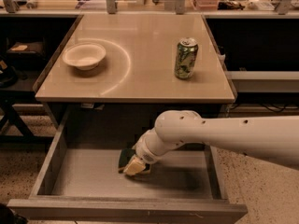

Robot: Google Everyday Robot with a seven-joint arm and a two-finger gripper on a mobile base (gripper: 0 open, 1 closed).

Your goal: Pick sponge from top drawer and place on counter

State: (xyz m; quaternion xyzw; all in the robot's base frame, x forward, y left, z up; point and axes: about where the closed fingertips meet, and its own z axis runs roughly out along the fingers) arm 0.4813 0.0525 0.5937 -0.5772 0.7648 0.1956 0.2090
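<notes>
The top drawer (86, 177) stands pulled out below the counter (140, 78). The sponge (124, 157) lies on the drawer floor near the middle; its dark green top shows and the rest is hidden behind my arm. My gripper (134, 166) is down inside the drawer, its fingers astride the sponge. My white arm reaches in from the right.
A green can (186, 59) stands on the counter's right side and a beige bowl (84, 55) on its left, beside a white arc. Dark shelving flanks the counter on both sides. Cluttered tables run along the back.
</notes>
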